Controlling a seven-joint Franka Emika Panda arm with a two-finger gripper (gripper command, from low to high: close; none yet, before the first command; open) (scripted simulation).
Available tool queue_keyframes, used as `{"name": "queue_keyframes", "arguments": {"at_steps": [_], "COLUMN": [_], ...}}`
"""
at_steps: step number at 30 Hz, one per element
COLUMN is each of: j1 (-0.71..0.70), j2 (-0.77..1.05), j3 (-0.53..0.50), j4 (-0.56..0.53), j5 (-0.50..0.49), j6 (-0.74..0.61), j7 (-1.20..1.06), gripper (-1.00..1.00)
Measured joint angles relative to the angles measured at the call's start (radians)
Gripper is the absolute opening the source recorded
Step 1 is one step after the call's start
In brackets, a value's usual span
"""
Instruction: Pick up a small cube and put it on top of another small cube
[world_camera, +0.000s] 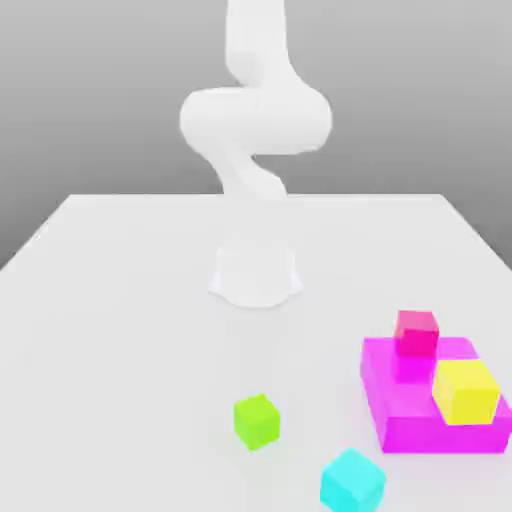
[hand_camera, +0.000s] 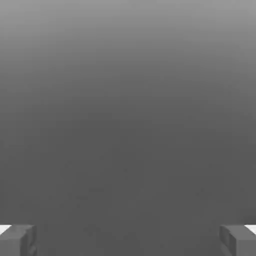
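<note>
The cyan cube (world_camera: 352, 480) is a small, plain, matte turquoise block with clean square faces, its top a shade paler than its sides, turned so that one vertical edge faces the camera. It sits on the white table (world_camera: 120, 330) right at the near edge, toward the exterior view's right. The lime green cube (world_camera: 257, 420) is smaller, equally plain and matte, and stands on the table a little farther back and toward the exterior view's left, near the cyan one but not touching it. Beside them, toward the table's right edge in the exterior view, a flat magenta slab (world_camera: 400, 410) carries a yellow cube (world_camera: 466, 390) on its near part and a pink-red cube (world_camera: 417, 333) on its far part. The white arm (world_camera: 255, 120) rises from its base (world_camera: 256, 275) at mid-table. In the hand view the gripper (hand_camera: 128, 240) is spread wide, its two grey fingertips (hand_camera: 17, 240) far apart with nothing between them.
</note>
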Motion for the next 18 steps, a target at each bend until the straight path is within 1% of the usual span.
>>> {"name": "queue_keyframes", "arguments": {"at_steps": [5,10,14,18], "j1": [-0.09,-0.157,-0.188,-0.193], "j2": [0.185,0.366,0.512,0.657], "j3": [0.118,0.215,0.269,0.297], "j4": [-0.018,-0.035,-0.048,-0.061], "j5": [-0.066,-0.145,-0.214,-0.272], "j6": [0.057,0.112,0.154,0.197], "j7": [0.219,0.443,0.626,0.801], "gripper": [0.0,0.0,0.0,0.0]}}
